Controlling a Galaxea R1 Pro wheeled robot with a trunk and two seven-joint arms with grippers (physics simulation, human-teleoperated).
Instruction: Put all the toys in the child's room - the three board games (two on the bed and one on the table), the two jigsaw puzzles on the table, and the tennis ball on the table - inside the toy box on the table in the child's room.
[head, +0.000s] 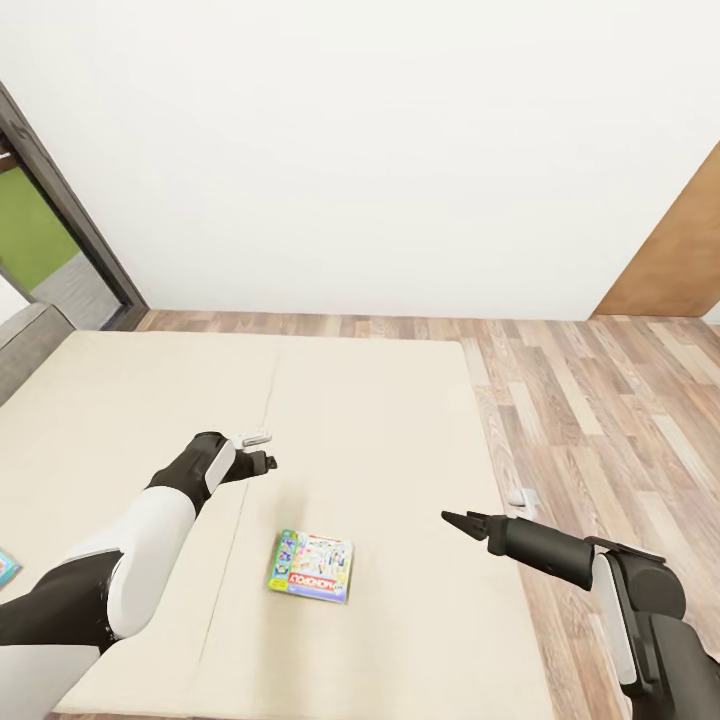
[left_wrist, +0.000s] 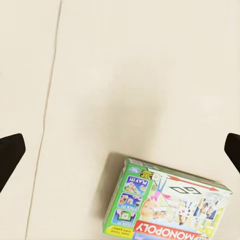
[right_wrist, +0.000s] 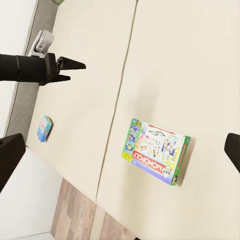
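A green-edged pastel board game (head: 311, 566) lettered "MONOPOLY" lies flat on the beige bed (head: 380, 420), near its front edge. My left gripper (head: 268, 462) hovers open over the mattress, a little back and left of that box (left_wrist: 167, 207). To the box's right, my right gripper (head: 452, 520) is open above the bed's right part and points toward the box (right_wrist: 157, 150). A smaller blue board game (head: 5, 567) lies at the bed's far left (right_wrist: 44, 128). The table, toy box, jigsaw puzzles and tennis ball are out of view.
Wood-plank floor (head: 600, 420) runs along the bed's right side. A white wall stands behind the bed, a brown door (head: 680, 260) at right, and a dark-framed window (head: 60, 220) and grey headboard (head: 30, 340) at left.
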